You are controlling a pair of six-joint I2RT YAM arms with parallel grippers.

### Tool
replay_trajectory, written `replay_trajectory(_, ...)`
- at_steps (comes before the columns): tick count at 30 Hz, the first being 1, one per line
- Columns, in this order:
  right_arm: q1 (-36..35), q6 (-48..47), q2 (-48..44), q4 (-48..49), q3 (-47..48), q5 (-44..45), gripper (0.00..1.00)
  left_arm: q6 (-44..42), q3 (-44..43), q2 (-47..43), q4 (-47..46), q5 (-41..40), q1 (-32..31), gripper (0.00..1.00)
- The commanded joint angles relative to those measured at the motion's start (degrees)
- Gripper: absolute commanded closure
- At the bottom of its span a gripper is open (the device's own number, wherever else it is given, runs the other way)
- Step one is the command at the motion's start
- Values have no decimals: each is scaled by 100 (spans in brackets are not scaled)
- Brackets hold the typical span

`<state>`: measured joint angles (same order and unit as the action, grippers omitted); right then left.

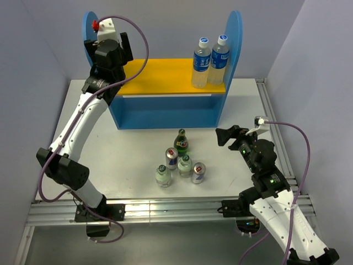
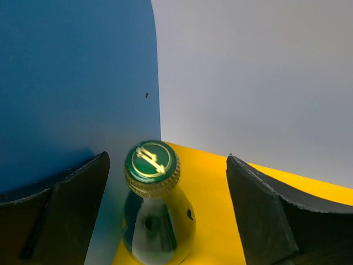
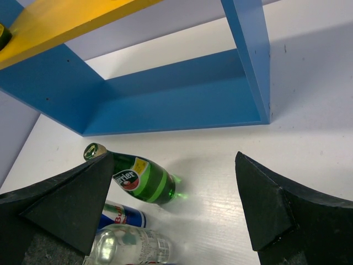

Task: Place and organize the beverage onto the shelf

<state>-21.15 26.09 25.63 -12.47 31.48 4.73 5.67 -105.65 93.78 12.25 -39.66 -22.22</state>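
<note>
One green glass bottle (image 2: 159, 226) stands on the shelf's yellow board (image 2: 218, 187), untouched between the parted fingers of my left hand (image 2: 167, 165). My right hand (image 3: 174, 160) hangs wide open, holding nothing. Five drinks (image 1: 185, 165) wait on the tabletop (image 1: 121, 154): one placed, five left.

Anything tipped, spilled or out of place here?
Nothing stands out. The five drinks on the table stand upright in a cluster, and the green bottle stands upright on the yellow board inside the open left pincer. No spill shows.
</note>
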Motion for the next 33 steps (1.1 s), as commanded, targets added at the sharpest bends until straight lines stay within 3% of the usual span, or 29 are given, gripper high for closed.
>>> replay_trajectory(1, -47, 19, -5, 245, -11, 10, 3, 118, -17, -351, -241, 2, 42, 1)
replay_trajectory(12, -47, 19, -93, 201, -37, 80, 3, 303, -360, -711, 383, 266, -107, 0)
replay_trajectory(18, -39, 37, -119, 157, -20, 142, 3, 223, -238, -1325, 770, -498, -1090, 1)
replay_trajectory(21, -39, 37, -181, 113, -11, 160, 3, 408, 560, -1974, 761, -605, -1951, 1)
replay_trajectory(25, -39, 54, -225, 78, -11, 195, 3, 1047, 2481, -2627, 586, -587, -2988, 3)
replay_trajectory(28, -39, 46, -190, 69, -11, 221, 3, 1461, 3791, -3005, -90, -386, -3305, 4)
replay_trajectory(33, -39, 46, -181, 16, 24, 309, 3, 1823, 4657, -3059, -626, -51, -3710, 5)
